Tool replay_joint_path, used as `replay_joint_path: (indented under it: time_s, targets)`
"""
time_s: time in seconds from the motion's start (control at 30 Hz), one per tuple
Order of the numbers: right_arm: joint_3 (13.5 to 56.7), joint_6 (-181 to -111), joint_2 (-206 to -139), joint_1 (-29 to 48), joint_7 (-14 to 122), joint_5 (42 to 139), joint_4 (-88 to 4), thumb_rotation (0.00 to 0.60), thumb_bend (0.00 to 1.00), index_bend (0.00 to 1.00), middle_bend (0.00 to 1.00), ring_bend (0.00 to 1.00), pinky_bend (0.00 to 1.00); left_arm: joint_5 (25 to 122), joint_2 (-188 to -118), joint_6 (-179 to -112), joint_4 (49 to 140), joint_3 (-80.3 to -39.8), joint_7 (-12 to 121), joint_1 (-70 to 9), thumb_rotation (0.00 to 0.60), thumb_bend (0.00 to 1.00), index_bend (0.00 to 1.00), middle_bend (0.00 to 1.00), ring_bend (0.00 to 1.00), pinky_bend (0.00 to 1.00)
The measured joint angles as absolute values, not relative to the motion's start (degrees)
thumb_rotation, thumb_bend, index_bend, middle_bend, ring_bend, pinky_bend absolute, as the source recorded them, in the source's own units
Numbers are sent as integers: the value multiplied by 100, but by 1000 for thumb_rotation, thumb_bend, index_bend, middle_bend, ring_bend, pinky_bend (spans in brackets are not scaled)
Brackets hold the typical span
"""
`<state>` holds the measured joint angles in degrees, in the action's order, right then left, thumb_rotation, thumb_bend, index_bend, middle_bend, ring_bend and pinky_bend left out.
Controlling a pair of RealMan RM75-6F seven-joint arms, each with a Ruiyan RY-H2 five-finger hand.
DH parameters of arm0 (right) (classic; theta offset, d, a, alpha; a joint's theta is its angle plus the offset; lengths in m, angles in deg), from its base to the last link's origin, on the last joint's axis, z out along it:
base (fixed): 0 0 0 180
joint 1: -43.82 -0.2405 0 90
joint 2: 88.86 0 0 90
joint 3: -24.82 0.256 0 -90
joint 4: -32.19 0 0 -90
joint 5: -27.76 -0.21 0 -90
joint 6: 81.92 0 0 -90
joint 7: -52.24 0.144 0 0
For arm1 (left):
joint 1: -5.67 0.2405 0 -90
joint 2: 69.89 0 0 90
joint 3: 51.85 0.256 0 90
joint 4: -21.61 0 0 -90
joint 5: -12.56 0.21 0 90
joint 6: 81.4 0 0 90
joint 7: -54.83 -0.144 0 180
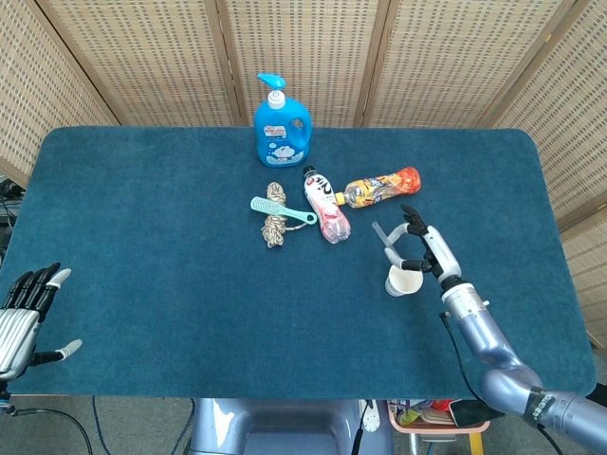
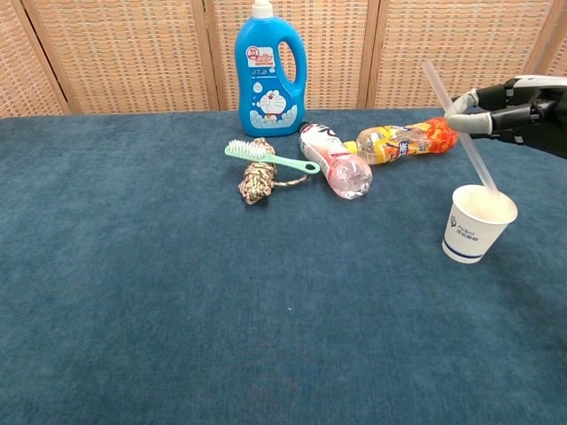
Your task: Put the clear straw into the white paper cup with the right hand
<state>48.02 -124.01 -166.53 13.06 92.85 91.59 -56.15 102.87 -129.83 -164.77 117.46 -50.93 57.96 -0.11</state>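
The white paper cup stands upright on the blue table at the right; in the head view the cup is just below my right hand. The clear straw leans up and to the left, with its lower end inside the cup's mouth. My right hand reaches in from the right edge and pinches the straw at mid-length. Only the straw's upper part shows in the head view. My left hand hangs off the table's near left corner, fingers apart and holding nothing.
A blue detergent bottle stands at the back. In front of it lie a teal brush, a coil of rope, a pink bottle and an orange bottle. The table edge runs right of the cup.
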Motion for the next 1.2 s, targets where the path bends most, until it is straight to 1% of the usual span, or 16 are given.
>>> replay_joint_path:
  time_s: [0.8, 0.93, 0.97, 1.0, 1.1, 1.2]
  targets:
    - [4444, -12297, -17132, 1217, 9932, 9667, -4759, 600, 459, 654, 7, 0, 0, 10267, -12973, -16450, 11751, -5094, 5822, -26, 600, 133, 0, 0, 0, 0]
    - [4387, -12272, -17169, 1197, 10074, 9780, -4653, 600, 357, 650, 0, 0, 0, 10273, -12971, -16452, 11753, -5089, 5823, -25, 600, 132, 0, 0, 0, 0]
    - [4378, -12269, -17176, 1193, 10118, 9807, -4629, 600, 307, 636, 0, 0, 0, 10272, -12971, -16453, 11753, -5089, 5824, -24, 600, 132, 0, 0, 0, 0]
    - [4363, -12269, -17187, 1187, 10174, 9856, -4586, 600, 283, 623, 0, 0, 0, 10272, -12970, -16454, 11752, -5089, 5826, -24, 600, 133, 0, 0, 0, 0]
    - [4320, -12284, -17212, 1174, 10295, 9980, -4492, 600, 201, 549, 0, 0, 0, 10267, -12967, -16453, 11752, -5093, 5831, -27, 600, 132, 0, 0, 0, 0]
    - [4279, -12306, -17217, 1168, 10426, 10088, -4449, 600, 179, 486, 0, 0, 0, 10262, -12966, -16447, 11750, -5092, 5835, -29, 600, 133, 0, 0, 0, 0]
